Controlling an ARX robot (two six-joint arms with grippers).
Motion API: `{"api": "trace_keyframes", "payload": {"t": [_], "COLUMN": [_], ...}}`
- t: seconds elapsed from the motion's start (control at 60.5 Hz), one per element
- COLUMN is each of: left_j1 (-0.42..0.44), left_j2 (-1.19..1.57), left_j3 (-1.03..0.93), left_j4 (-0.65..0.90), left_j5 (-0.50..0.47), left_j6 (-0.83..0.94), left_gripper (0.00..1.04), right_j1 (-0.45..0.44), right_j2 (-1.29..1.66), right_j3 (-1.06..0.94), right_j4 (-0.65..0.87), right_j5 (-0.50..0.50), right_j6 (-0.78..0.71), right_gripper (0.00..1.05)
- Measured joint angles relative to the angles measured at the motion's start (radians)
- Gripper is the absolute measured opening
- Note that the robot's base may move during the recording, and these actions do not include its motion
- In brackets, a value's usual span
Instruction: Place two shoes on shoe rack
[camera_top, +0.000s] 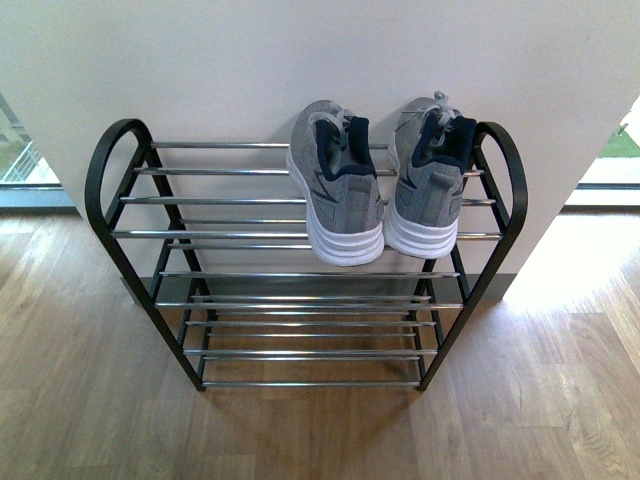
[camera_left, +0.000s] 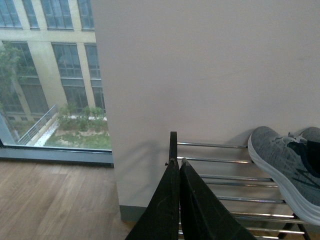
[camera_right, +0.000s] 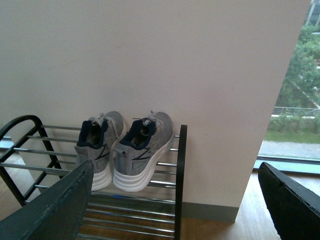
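White wall (camera_top: 300, 50), wooden floor (camera_top: 80, 410), office building (camera_left: 55, 55) and trees (camera_right: 300, 75) outside

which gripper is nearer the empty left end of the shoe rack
Left. The left gripper, shut, sits right at that end of the shoe rack; the right gripper, open, is back off the far end, where the two shoes stand.

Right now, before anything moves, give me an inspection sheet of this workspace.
Surface: wooden floor; the shoe rack stands on it against the wall.
Job's things: inner shoe and outer shoe sit side by side on the rack's top tier, heels toward the robot.
Clutter: nothing seen.
Grippers: left gripper shut, empty; right gripper open, empty.
Cables: nothing seen.
Surroundings: white wall, windows on both sides.
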Motion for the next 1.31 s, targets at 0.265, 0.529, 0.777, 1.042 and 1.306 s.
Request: {"api": "trace_keyframes", "payload": {"t": [0.265, 0.529, 0.777, 1.042, 1.306], "left_j1": [0.000, 0.000, 0.000, 0.001, 0.001], "left_j2": [-0.110, -0.199, -0.373, -0.377, -0.377], "left_j3": [0.000, 0.000, 0.000, 0.000, 0.000], "left_j4": [-0.106, -0.194, -0.382, -0.389, -0.389], "left_j5": [0.000, 0.000, 0.000, 0.000, -0.003], "left_j6": [0.000, 0.000, 0.000, 0.000, 0.000], "left_gripper": [0.01, 0.01, 0.01, 0.06, 0.51], "right_j1": [0.000, 0.000, 0.000, 0.000, 0.000], "right_j2": [0.000, 0.000, 0.000, 0.000, 0.000], "right_j3": [0.000, 0.000, 0.000, 0.000, 0.000], "right_j4": [0.000, 0.000, 0.000, 0.000, 0.000], "right_j5": [0.000, 0.000, 0.000, 0.000, -0.004], "right_j6": [0.000, 0.000, 0.000, 0.000, 0.000], "right_gripper": [0.95, 0.95, 0.95, 0.95, 0.95]}}
